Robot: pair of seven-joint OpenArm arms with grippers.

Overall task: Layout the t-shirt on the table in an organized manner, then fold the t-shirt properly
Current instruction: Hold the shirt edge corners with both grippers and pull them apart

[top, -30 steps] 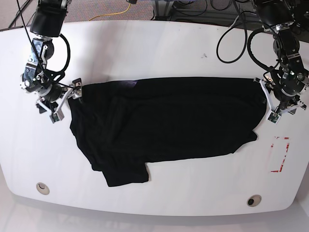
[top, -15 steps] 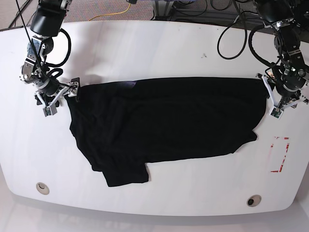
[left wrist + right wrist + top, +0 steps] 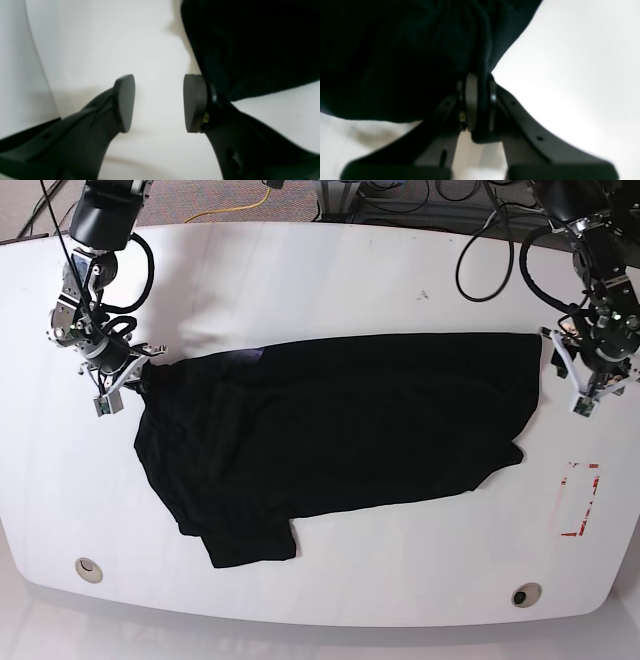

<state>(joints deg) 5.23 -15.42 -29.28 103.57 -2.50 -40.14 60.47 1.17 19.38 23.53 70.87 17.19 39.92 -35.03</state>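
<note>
no readable text, labels or numbers anywhere

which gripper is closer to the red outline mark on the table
Left. The left gripper hangs just above the red outline mark, beside the t-shirt hem. The right gripper is across the table, pinching the shirt's far end.

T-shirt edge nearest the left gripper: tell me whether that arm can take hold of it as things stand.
Probably yes. The left gripper is open over bare table, with the t-shirt edge just beside one finger; nothing lies between them.

Yellow cable [image 3: 238, 209] on carpet [image 3: 190, 198] behind; black cables [image 3: 395, 194] beside.
</note>
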